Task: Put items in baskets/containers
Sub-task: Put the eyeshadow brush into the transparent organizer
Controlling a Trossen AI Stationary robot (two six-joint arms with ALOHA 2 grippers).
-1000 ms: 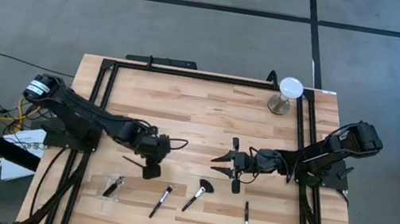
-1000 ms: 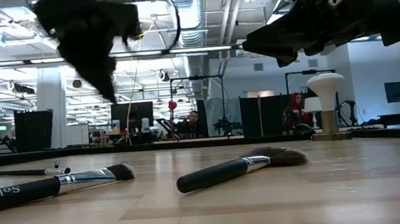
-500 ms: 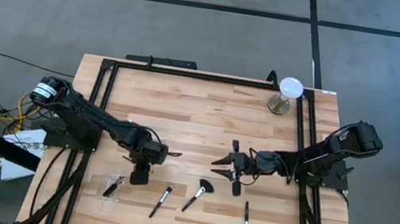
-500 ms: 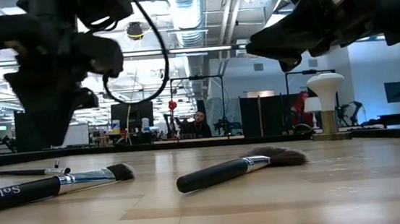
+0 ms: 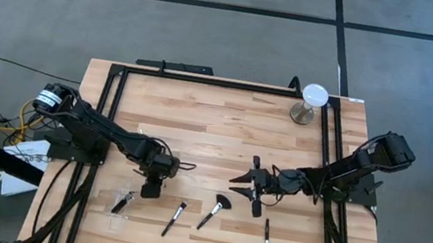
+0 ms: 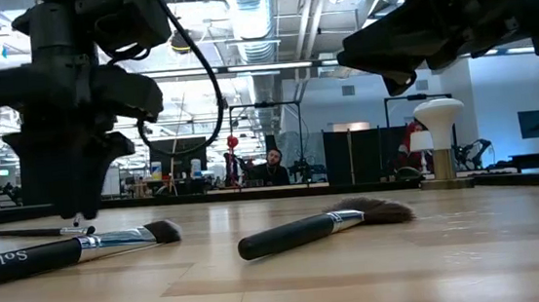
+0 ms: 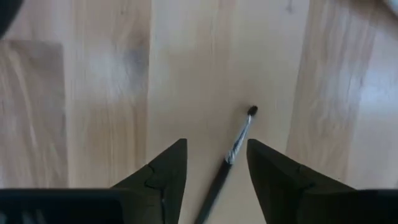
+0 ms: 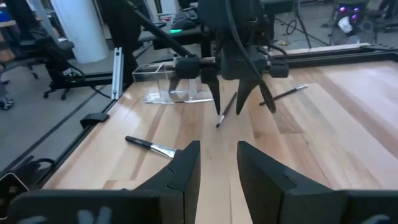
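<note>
High overhead, low tabletop level, wrists close; all share table [image 5: 225, 123].

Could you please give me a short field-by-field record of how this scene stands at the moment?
left pincer: open, pointing down astride a thin brush on the table
right pincer: open, empty, above mid-table
clear tray: near table's left front, brush tips inside
loose brushes: fan brush, two more along the front

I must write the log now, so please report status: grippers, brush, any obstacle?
Left gripper open, pointing down over a thin brush. Right gripper open, empty, mid-table. Other brushes lie apart from it.
</note>
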